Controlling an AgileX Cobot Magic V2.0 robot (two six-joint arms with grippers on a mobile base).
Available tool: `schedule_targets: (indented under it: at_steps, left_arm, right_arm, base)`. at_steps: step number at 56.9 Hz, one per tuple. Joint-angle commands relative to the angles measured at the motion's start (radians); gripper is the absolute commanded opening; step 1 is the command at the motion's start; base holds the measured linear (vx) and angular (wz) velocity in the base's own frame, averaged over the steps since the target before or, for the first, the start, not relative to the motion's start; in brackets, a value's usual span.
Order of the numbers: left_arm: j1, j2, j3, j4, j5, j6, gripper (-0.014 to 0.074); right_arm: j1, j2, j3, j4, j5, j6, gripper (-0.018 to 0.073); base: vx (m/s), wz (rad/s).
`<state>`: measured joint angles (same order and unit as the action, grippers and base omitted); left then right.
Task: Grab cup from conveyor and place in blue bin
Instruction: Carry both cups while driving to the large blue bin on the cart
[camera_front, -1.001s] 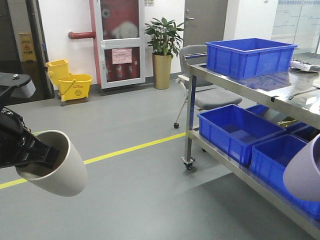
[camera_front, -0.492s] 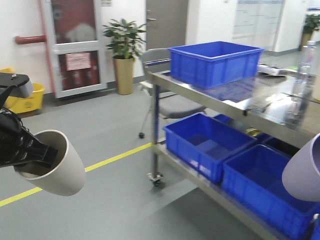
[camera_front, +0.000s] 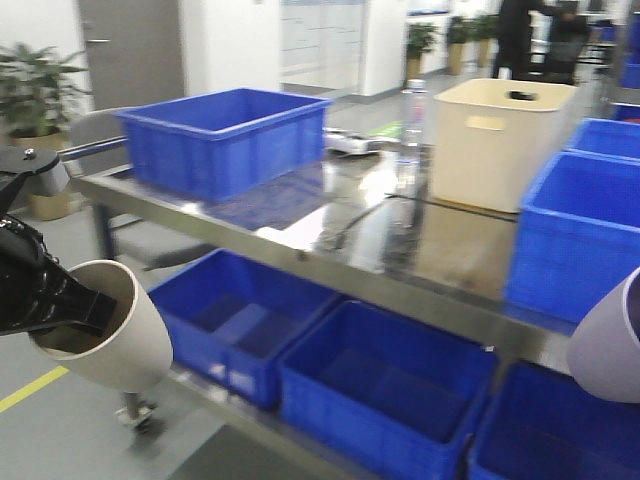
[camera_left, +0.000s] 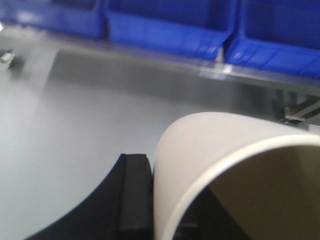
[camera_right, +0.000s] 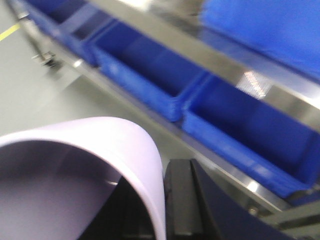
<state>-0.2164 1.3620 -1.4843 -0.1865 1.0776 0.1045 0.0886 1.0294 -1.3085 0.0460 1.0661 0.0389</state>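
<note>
My left gripper (camera_front: 98, 308) is shut on the rim of a beige cup (camera_front: 125, 345), one finger outside the wall and one inside; the left wrist view shows the same grip (camera_left: 160, 200) on this cup (camera_left: 225, 145). My right gripper (camera_right: 162, 200) is shut on the wall of a lilac cup (camera_right: 75, 165), whose side shows at the front view's right edge (camera_front: 612, 345). Both cups hang in the air, tilted. Two large blue crates stand on the steel table, one on the left (camera_front: 220, 140) and one on the right (camera_front: 590, 230); I cannot tell which is the blue bin. The conveyor is out of view.
The steel table (camera_front: 400, 270) lies ahead, with smaller blue shelf bins (camera_front: 385, 390) on its lower shelf. A cream tub (camera_front: 500, 140) and a clear bottle (camera_front: 413, 115) stand on top. Grey floor with a yellow line (camera_front: 30, 385) is at the lower left.
The whole view has swung: the table and its blue crate slid left and nearer, and the cream tub and right-hand crate came into sight. Both cups stay held as before.
</note>
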Motion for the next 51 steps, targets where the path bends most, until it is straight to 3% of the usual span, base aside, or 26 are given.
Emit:
schedule_targets:
  at_steps: [1,51]
  left_arm:
    - [-0.003,-0.032,-0.034,-0.024,-0.061,-0.001,-0.0008]
    - [-0.003,-0.032,-0.034,-0.025,-0.061,-0.001,-0.0008]
  right_arm:
    - [-0.003,-0.015,-0.027,-0.004,-0.072,-0.007,-0.0009]
    - [-0.003,-0.015,-0.027,-0.004,-0.072,-0.007,-0.0009]
  base:
    - [0.33,-0.72]
    - [0.27,-0.47]
